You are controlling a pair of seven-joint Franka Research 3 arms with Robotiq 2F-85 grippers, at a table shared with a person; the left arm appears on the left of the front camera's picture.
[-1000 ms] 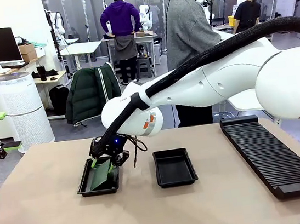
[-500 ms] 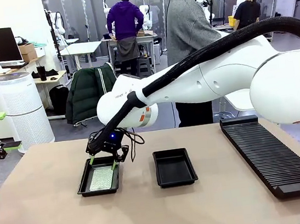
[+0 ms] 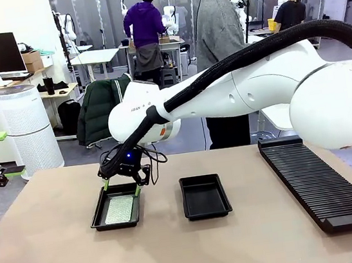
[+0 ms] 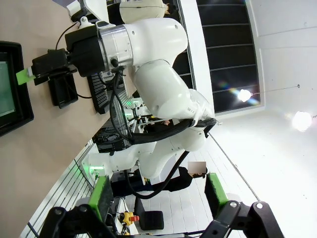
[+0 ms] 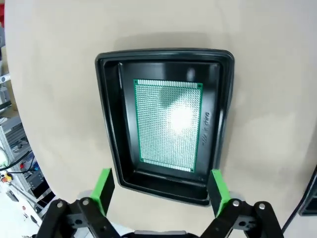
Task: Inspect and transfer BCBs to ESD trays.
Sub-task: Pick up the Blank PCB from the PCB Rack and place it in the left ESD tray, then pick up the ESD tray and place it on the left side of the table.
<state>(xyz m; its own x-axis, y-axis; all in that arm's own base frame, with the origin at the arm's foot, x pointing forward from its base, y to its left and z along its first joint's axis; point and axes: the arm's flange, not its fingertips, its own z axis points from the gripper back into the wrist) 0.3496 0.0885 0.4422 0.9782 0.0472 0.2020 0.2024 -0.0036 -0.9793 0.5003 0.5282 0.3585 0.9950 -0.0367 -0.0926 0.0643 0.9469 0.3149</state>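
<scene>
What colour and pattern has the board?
Green board, fine pale dot grid; best in right wrist view.

**Front view**
- The left gripper point(image 3: 4, 154) is partly cut off by the left edge.
- The right gripper point(image 3: 121, 185) hides part of the far rim of the left tray point(image 3: 98, 218).
- The right arm point(image 3: 274, 86) runs out past the right edge and covers the person point(image 3: 215, 35) across the middle.

**Left wrist view**
- The left edge cuts off the left tray point(image 4: 15, 99) and the board point(image 4: 4, 89) in it.
- The right arm hides part of the rack point(image 4: 99, 96).

**Right wrist view**
- The lettering point(image 5: 207, 124) on the tray floor is too small to read.
- A black corner point(image 5: 312, 198) is cut off by the right edge and cannot be identified.
</scene>
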